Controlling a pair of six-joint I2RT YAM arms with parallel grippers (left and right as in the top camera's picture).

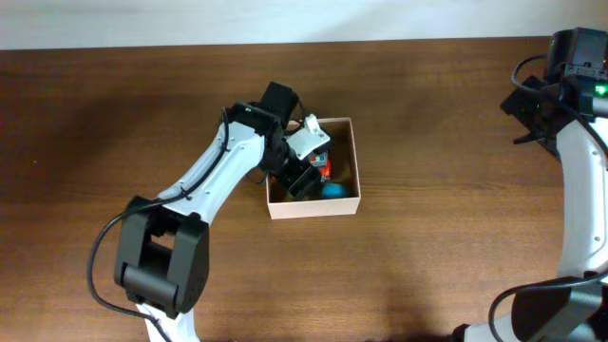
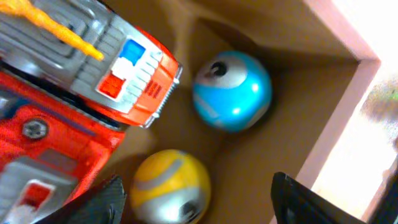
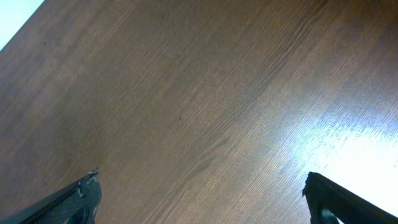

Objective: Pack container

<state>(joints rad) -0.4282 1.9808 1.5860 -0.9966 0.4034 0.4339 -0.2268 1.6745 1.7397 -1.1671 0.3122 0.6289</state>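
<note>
1. Left gripper (image 2: 196, 200): down inside the container (image 1: 313, 207), jaws spread wide, nothing clamped.
2. Between the jaws: yellow ball (image 2: 169, 186), lying on the box floor. It sits close to the truck-side finger (image 2: 106, 202), and I can't tell if they touch. There is a clear gap to the wall-side finger (image 2: 305, 199).
3. Just ahead of the claw: blue ball (image 2: 231, 90), on the floor near the far corner, a little apart from the yellow one.
4. Beside the claw, on the truck side: orange-and-grey toy truck (image 2: 124, 68), tilted, with a red truck (image 2: 50, 143) right against it. Both crowd that finger.
5. Around the claw: the container's inner wall runs just outside the wall-side finger. In the overhead view the box sits mid-table under the left wrist.
6. Well apart from the claw: right gripper (image 3: 199, 196), over bare table (image 3: 186, 93), jaws fully apart and empty.
7. Risks, as a judgement:
   - If the truck-side finger does touch the yellow ball, lifting out could drag it up or roll it.
   - A crooked exit could snag the tilted truck or catch the wall and shift the light box.
   - The toys lie side by side, so a nudge could push a truck into a ball.
</note>
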